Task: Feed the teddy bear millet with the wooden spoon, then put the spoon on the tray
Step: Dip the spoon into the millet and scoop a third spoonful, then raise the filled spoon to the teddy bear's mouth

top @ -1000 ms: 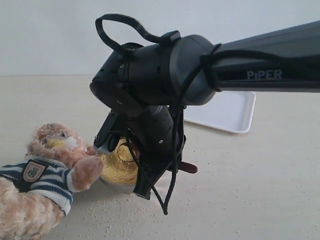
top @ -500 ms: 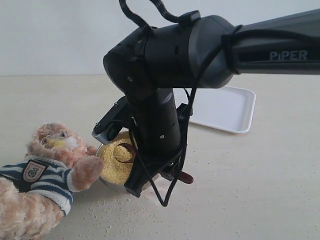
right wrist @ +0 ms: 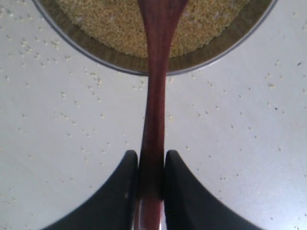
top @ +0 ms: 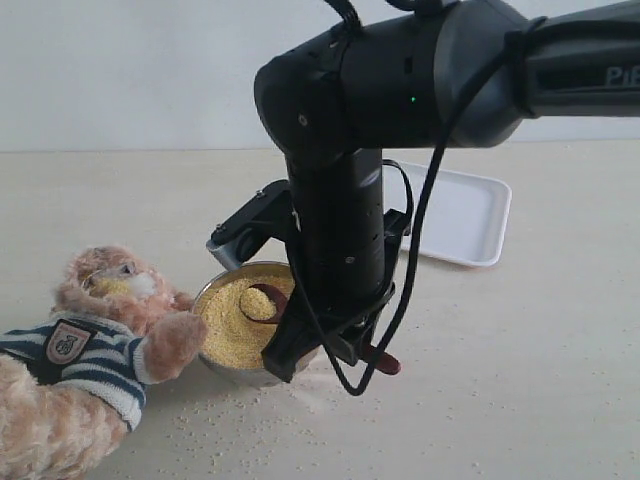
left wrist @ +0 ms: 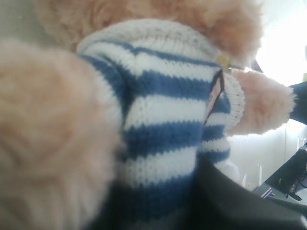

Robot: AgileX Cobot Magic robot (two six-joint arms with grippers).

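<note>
The teddy bear (top: 95,345) lies at the lower left, one paw against the steel bowl (top: 215,292) of millet (top: 225,320). My right gripper (top: 342,345) (right wrist: 151,163) is shut on the wooden spoon's handle (right wrist: 154,96). The spoon's round end (top: 265,300) rests in the millet and the handle's tip (top: 383,363) sticks out behind the gripper. In the left wrist view the bear's striped shirt (left wrist: 163,115) fills the middle of the frame. My left gripper (left wrist: 163,211) is closed on the bear's body; only one dark finger (left wrist: 230,201) shows. The white tray (top: 455,215) lies at the back right.
Loose grains (top: 240,420) are scattered on the tabletop in front of the bowl and under the spoon handle (right wrist: 72,115). The right arm's thick black body (top: 350,150) stands over the bowl and hides part of the tray. A pale wall (top: 120,70) closes the back.
The right arm has swung up and to the right, uncovering more of the bowl. The spoon's round end stays in the millet and its handle tip has sunk lower. The bear has not moved.
</note>
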